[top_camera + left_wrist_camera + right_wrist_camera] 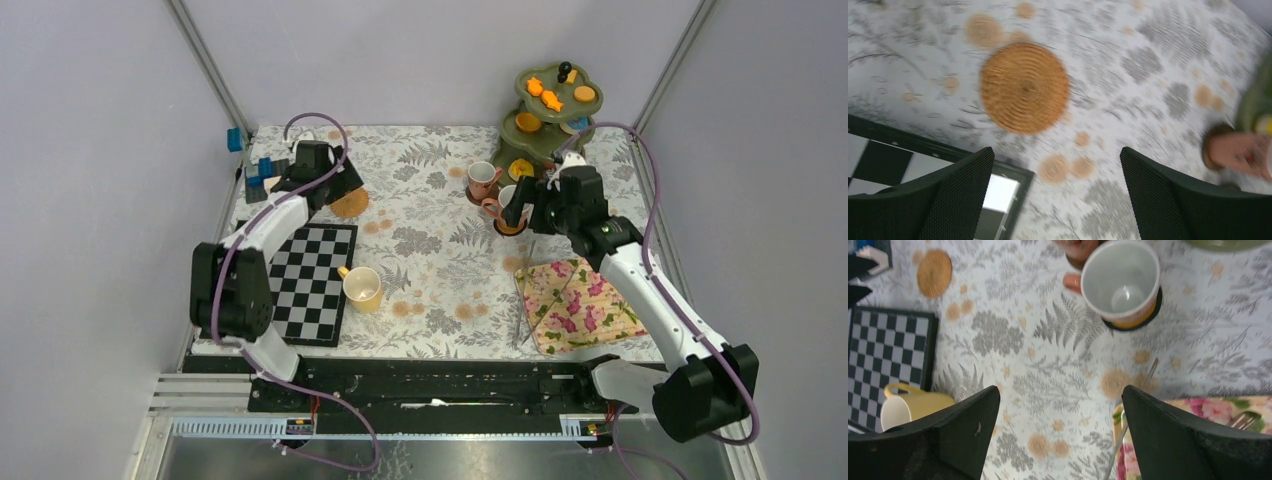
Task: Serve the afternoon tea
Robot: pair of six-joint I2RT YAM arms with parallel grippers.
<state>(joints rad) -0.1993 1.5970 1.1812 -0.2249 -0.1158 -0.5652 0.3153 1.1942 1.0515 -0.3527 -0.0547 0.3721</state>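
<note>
Patterned cloth (430,250): left gripper (1055,165) spread, empty, coaster (1024,87) at 11 o'clock, likely next pickup; right gripper (1060,405) likewise spread, empty, mug (1120,282) at 1 o'clock, seated for serving.

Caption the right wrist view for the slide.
Open right gripper hovers near a pinkish mug on its coaster; yellow mug beside the chessboard.

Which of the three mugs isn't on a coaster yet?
The yellow mug, beside the chessboard; the two pinkish mugs near the stand sit on dark coasters.
</note>
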